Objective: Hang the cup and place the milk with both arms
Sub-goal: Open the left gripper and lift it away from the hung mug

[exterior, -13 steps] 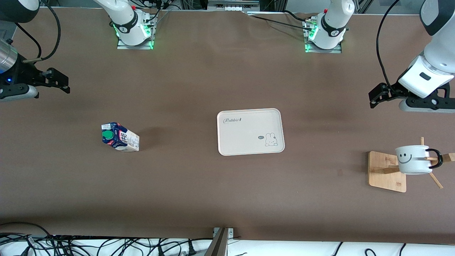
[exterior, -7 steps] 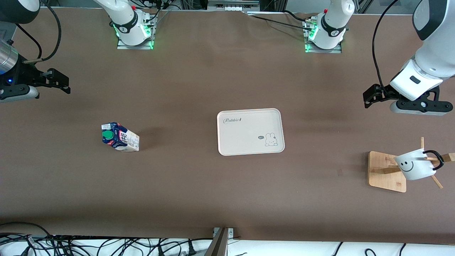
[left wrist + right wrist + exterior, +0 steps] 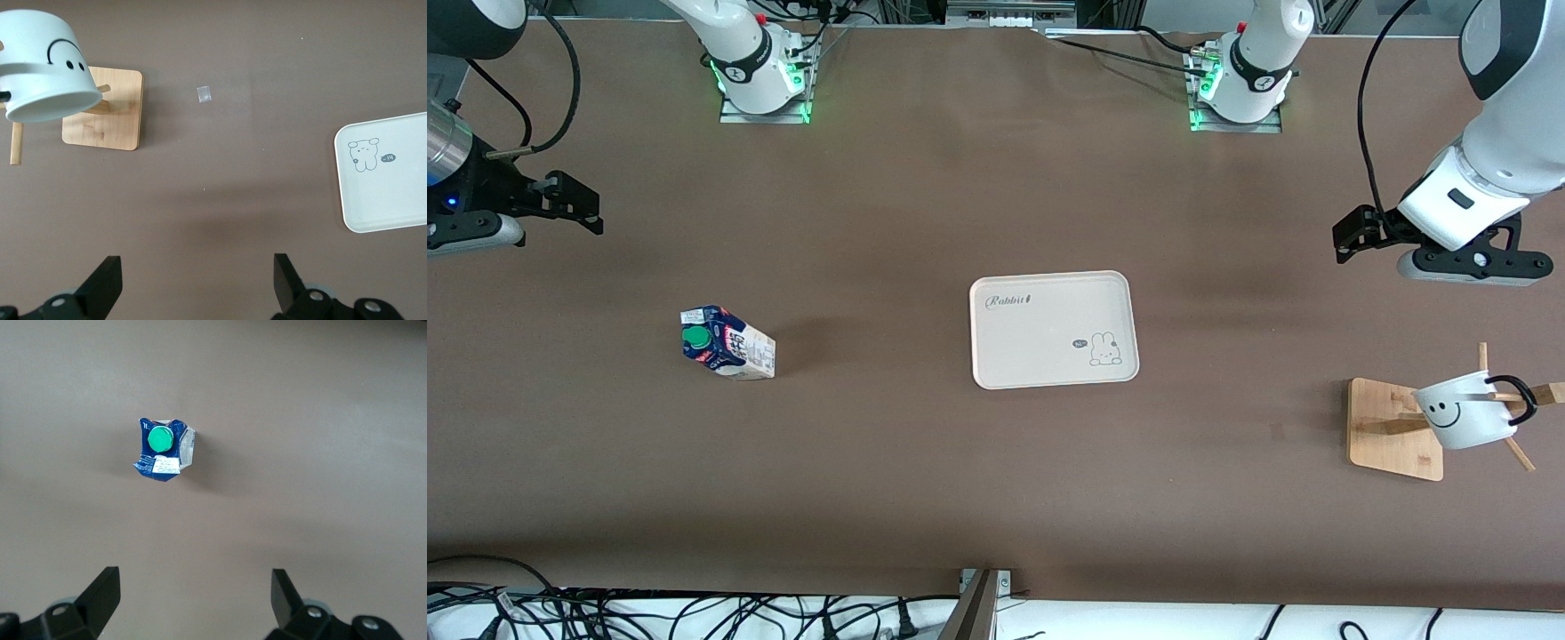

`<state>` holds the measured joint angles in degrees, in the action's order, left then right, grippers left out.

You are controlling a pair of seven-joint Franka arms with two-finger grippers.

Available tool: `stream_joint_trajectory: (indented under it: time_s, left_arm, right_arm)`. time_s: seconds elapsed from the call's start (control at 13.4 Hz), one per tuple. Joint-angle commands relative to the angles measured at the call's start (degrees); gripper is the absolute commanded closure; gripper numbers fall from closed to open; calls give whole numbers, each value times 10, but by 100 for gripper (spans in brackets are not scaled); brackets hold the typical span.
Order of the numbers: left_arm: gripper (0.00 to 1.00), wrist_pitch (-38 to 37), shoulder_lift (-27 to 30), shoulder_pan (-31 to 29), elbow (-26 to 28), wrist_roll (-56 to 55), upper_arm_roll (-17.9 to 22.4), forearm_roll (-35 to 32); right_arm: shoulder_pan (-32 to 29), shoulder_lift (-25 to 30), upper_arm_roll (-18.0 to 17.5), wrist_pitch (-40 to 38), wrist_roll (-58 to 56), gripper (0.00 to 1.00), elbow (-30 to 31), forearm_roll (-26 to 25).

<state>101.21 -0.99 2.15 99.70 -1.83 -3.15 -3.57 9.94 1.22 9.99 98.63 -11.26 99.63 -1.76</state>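
Since a second ago the left gripper (image 3: pixel 1352 238) has barely moved above the cup rack, and the cup (image 3: pixel 1458 416) has tipped from level to a slant on its peg. That white smiley mug now hangs by its black loop handle (image 3: pixel 1522 402) on an arm of the wooden rack (image 3: pixel 1394 428) at the left arm's end of the table, its mouth turned down toward the base, which suggests the hanging half of the job is done. In the left wrist view the two fingers (image 3: pixel 101 288) stand wide apart with nothing between them, so the hand is released.

Nothing else has shifted. The milk carton (image 3: pixel 727 343) stands upright on the bare brown table (image 3: pixel 925 480) toward the right arm's end, well apart from the cream rabbit tray (image 3: pixel 1054 330) at the middle, which is likely where it belongs. The right gripper (image 3: pixel 574 203) hovers over the table at its own end, short of the carton. Its fingers (image 3: pixel 100 598) are spread wide and empty, with the green cap (image 3: pixel 160 439) in sight below, so a descent onto the carton looks like the next move.
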Motion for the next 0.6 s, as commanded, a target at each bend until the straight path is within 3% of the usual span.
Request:
stream_joint_trajectory:
  time_s: [0.0, 0.52]
  left_arm:
    - [0, -17, -16, 5, -30, 7, 2, 11]
    - [0, -17, -19, 8, -37, 7, 2, 11]
  right_arm:
    - [6, -2, 4, -5, 8, 0, -8, -5]
    - [6, -3, 4, -5, 8, 0, -8, -5]
